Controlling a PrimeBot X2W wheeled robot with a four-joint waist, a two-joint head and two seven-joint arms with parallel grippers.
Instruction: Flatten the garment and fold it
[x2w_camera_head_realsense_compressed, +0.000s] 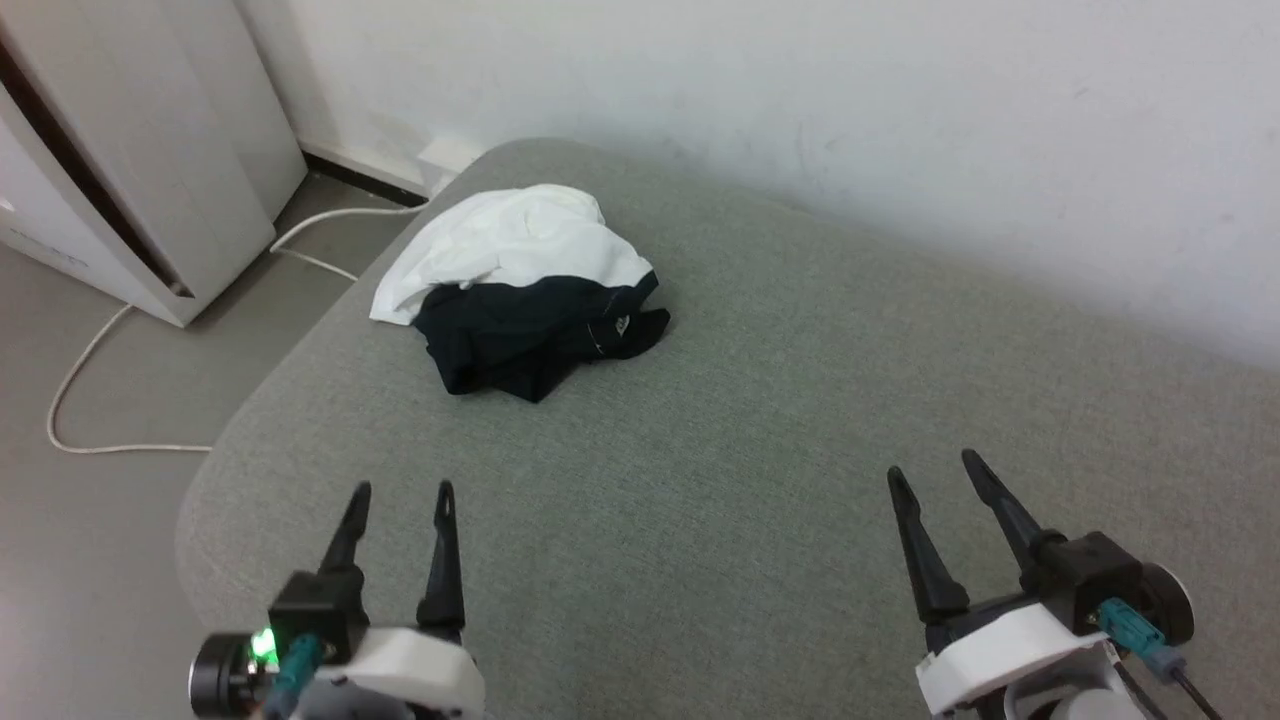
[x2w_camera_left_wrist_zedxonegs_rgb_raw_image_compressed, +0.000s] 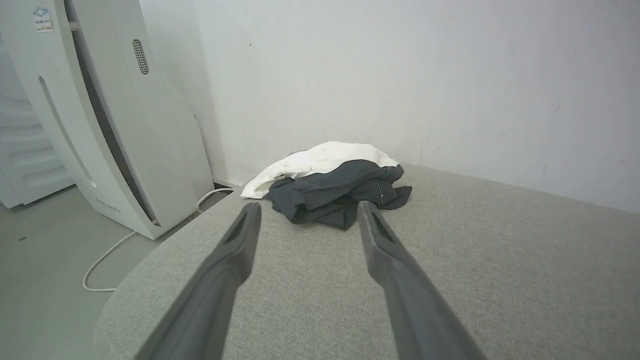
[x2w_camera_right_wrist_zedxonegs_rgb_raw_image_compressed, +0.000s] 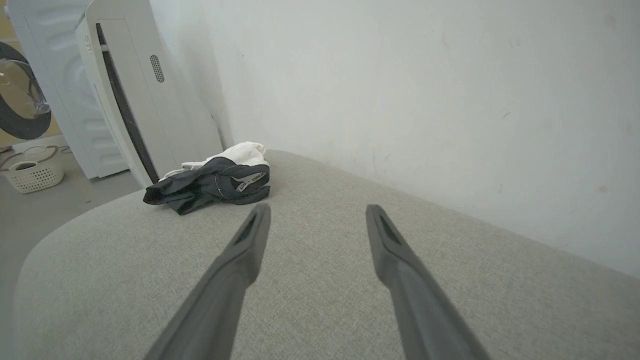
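The garment (x2w_camera_head_realsense_compressed: 525, 290) lies crumpled in a heap at the far left of the grey padded surface (x2w_camera_head_realsense_compressed: 760, 420), white cloth on top and at the back, black cloth in front. My left gripper (x2w_camera_head_realsense_compressed: 403, 488) hovers open near the front left, well short of the heap. My right gripper (x2w_camera_head_realsense_compressed: 930, 465) stands open at the front right, farther from it. The left wrist view has the garment (x2w_camera_left_wrist_zedxonegs_rgb_raw_image_compressed: 330, 185) just beyond my open left gripper (x2w_camera_left_wrist_zedxonegs_rgb_raw_image_compressed: 307, 206). Off to the upper left of my open right gripper (x2w_camera_right_wrist_zedxonegs_rgb_raw_image_compressed: 316, 207), the right wrist view catches the garment (x2w_camera_right_wrist_zedxonegs_rgb_raw_image_compressed: 212, 180).
A white wall (x2w_camera_head_realsense_compressed: 800, 100) runs along the far side of the surface. A tall white appliance (x2w_camera_head_realsense_compressed: 120, 160) stands on the floor at the left, with a white cable (x2w_camera_head_realsense_compressed: 90, 350) trailing past the surface's rounded corner. A small white basket (x2w_camera_right_wrist_zedxonegs_rgb_raw_image_compressed: 30, 172) sits on the floor.
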